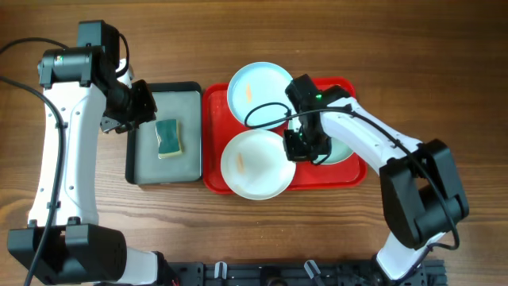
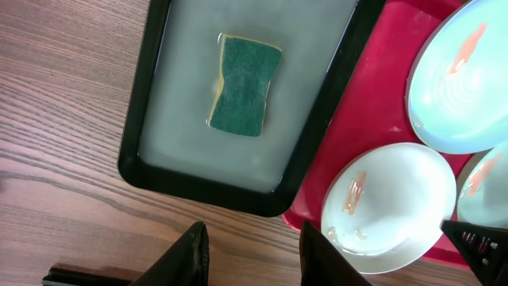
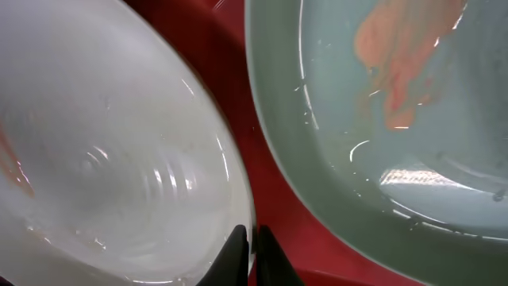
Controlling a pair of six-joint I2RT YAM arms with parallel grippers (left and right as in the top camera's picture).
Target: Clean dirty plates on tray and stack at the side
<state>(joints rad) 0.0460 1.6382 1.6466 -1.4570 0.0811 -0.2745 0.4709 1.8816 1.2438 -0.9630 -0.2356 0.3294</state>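
The red tray (image 1: 214, 143) holds three plates. The white plate (image 1: 254, 163) lies at its front, streaked with orange. One turquoise plate (image 1: 260, 94) overhangs the tray's back rim, and another turquoise plate (image 1: 344, 151) at the right is mostly hidden under my right arm. My right gripper (image 1: 295, 147) (image 3: 251, 246) is shut on the right rim of the white plate (image 3: 103, 159), one finger on each side. The smeared turquoise plate (image 3: 381, 119) lies just beside it. My left gripper (image 2: 254, 258) hangs open over the black-rimmed tray, well left of the white plate (image 2: 397, 199).
A black-rimmed tray (image 1: 190, 91) with a grey wet inside stands left of the red tray. In it lies a green and yellow sponge (image 1: 168, 137) (image 2: 244, 86). Bare wooden table surrounds both trays.
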